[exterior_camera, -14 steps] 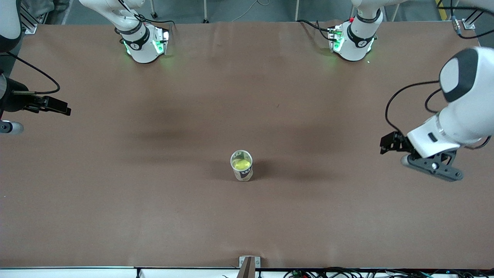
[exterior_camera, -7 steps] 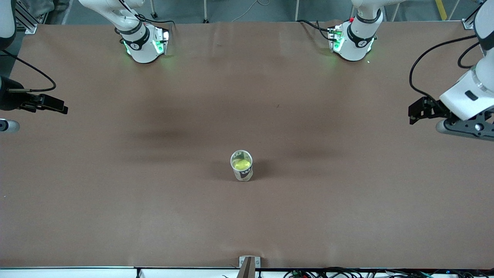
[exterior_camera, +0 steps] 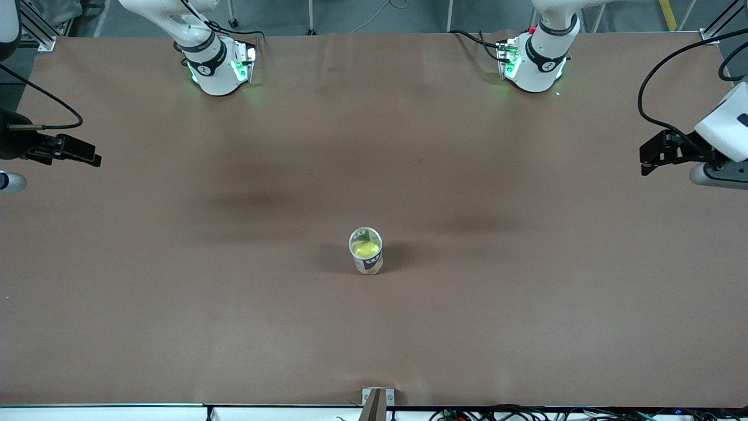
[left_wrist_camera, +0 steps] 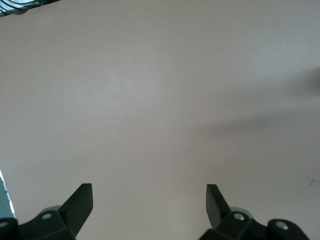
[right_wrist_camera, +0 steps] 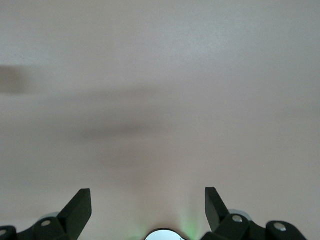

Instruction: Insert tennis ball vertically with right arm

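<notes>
Centrally, yellow tennis ball (exterior_camera: pixel 366 249) inside upright cup (exterior_camera: pixel 367 264); both tools' fingers apart, empty.

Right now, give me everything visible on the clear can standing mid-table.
The clear cylindrical plastic can stands upright on the brown table, roughly midway between the two arms' ends and nearer the front camera than the bases. Its round mouth is open and lidless. A dark label band wraps the lower wall. A yellow-green tennis ball sits inside it. Nothing else touches it; neither gripper is near.
</notes>
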Action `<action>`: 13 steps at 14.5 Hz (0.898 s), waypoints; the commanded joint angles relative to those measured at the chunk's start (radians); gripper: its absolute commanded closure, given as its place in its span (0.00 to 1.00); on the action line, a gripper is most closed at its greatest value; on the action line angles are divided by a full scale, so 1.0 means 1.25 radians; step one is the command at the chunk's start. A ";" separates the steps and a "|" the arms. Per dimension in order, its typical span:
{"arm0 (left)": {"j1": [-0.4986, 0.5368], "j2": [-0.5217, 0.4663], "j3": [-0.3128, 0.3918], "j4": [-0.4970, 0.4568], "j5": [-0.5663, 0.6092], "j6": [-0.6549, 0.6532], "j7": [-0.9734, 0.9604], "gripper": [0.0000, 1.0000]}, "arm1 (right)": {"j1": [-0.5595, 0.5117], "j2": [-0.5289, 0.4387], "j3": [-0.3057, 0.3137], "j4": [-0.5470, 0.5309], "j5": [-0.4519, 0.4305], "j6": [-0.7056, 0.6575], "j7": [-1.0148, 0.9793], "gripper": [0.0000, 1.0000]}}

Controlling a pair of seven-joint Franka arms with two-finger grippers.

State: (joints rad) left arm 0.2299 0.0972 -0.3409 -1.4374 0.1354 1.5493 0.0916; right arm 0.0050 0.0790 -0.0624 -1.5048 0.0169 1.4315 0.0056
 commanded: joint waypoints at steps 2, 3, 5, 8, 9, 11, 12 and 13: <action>0.012 -0.013 0.010 0.014 -0.047 -0.050 0.007 0.00 | 0.010 -0.012 -0.010 0.023 0.000 -0.009 -0.003 0.00; 0.003 -0.032 0.036 0.011 -0.068 -0.056 0.000 0.00 | 0.008 -0.007 -0.011 0.031 0.000 -0.011 -0.007 0.00; -0.058 -0.042 0.091 0.007 -0.069 -0.061 -0.011 0.00 | 0.006 -0.006 -0.011 0.037 0.000 -0.015 -0.005 0.00; -0.129 -0.062 0.152 -0.005 -0.070 -0.086 -0.073 0.00 | 0.003 -0.004 -0.013 0.038 0.004 -0.014 -0.004 0.00; -0.143 -0.069 0.156 -0.011 -0.070 -0.088 -0.106 0.00 | 0.008 -0.006 -0.011 0.038 0.005 -0.014 0.000 0.00; -0.147 -0.086 0.157 -0.033 -0.071 -0.088 -0.130 0.00 | 0.008 -0.006 -0.011 0.038 0.010 -0.026 -0.004 0.00; -0.147 -0.092 0.159 -0.039 -0.071 -0.088 -0.132 0.00 | 0.008 -0.006 -0.011 0.037 0.006 -0.047 -0.007 0.00; -0.147 -0.099 0.165 -0.048 -0.074 -0.087 -0.133 0.00 | 0.009 -0.006 -0.011 0.038 0.005 -0.055 -0.005 0.00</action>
State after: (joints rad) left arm 0.0502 0.0159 -0.1576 -1.4519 0.0589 1.4417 -0.0656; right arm 0.0056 0.0785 -0.0685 -1.4609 0.0172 1.3921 0.0056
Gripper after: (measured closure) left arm 0.000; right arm 0.000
